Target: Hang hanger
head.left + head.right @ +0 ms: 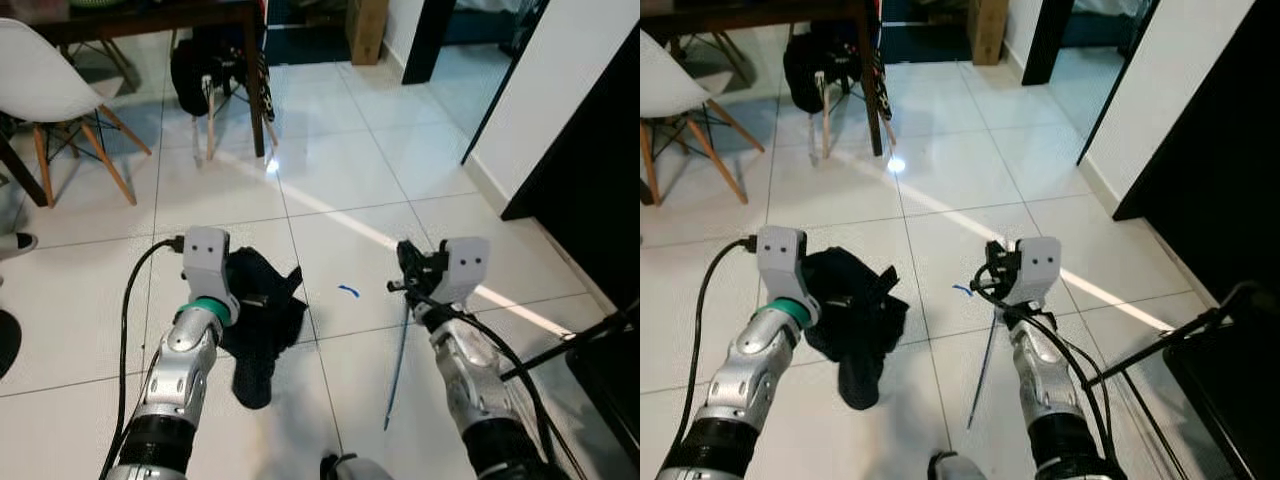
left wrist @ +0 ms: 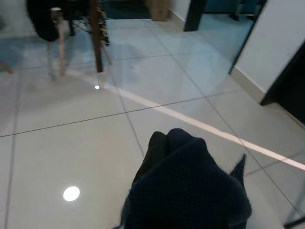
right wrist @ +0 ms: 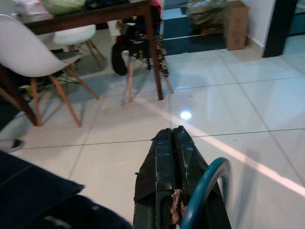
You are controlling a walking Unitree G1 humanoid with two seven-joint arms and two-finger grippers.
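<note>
My right gripper [image 1: 408,268] is shut on a teal hanger [image 1: 398,368], whose thin bar hangs down from the fingers toward the floor. The curved teal hook [image 3: 205,191] rises beside the closed black fingers [image 3: 172,157] in the right wrist view. My left gripper [image 1: 250,290] holds a dark knitted garment [image 1: 262,318], which drapes below it over the white tiles. That garment [image 2: 186,191] covers the left fingers in the left wrist view. Both arms reach forward at about the same height, roughly a tile apart.
A black rail [image 1: 575,345] of a stand crosses the lower right, beside a dark panel [image 1: 600,190]. A white chair [image 1: 40,85], a dark table [image 1: 160,18] and a stool with a black bag [image 1: 205,70] stand ahead on the left. A small blue mark [image 1: 347,291] is on the tile.
</note>
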